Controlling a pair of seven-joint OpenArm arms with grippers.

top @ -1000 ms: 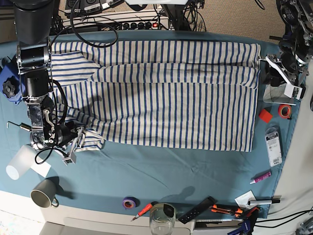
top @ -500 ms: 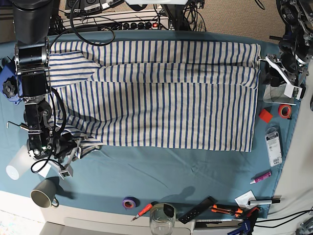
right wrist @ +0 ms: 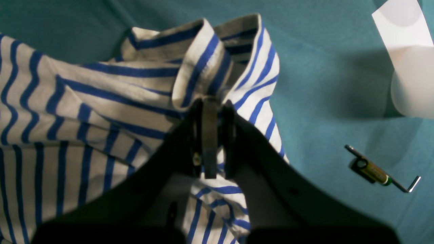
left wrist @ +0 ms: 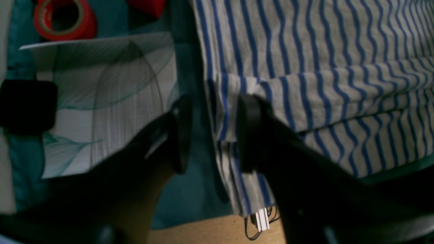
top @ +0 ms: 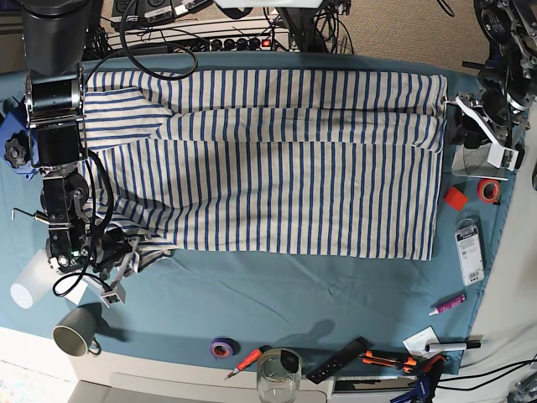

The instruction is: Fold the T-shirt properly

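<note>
The T-shirt (top: 277, 168), cream with blue stripes, lies spread across the teal table, its upper part folded down. Its right edge (left wrist: 322, 67) shows in the left wrist view. My left gripper (left wrist: 213, 132) is open at that folded right edge, one finger over the cloth and one beside it over the table; in the base view it (top: 455, 126) sits at the shirt's far right. My right gripper (right wrist: 212, 135) is shut on a bunched sleeve of the T-shirt (right wrist: 101, 95), at the shirt's lower left corner (top: 126, 252).
A red tape roll (left wrist: 64, 18) and a patterned card (left wrist: 101, 95) lie right of the shirt. A white cup (top: 29, 281), a grey mug (top: 75, 329) and a hex key (right wrist: 383, 174) sit at the left. A glass (top: 278, 378), purple tape (top: 221, 347) and tools line the front edge.
My right gripper has pulled the sleeve a little toward the left and the front edge, bunching it tighter. The left arm has stayed put.
</note>
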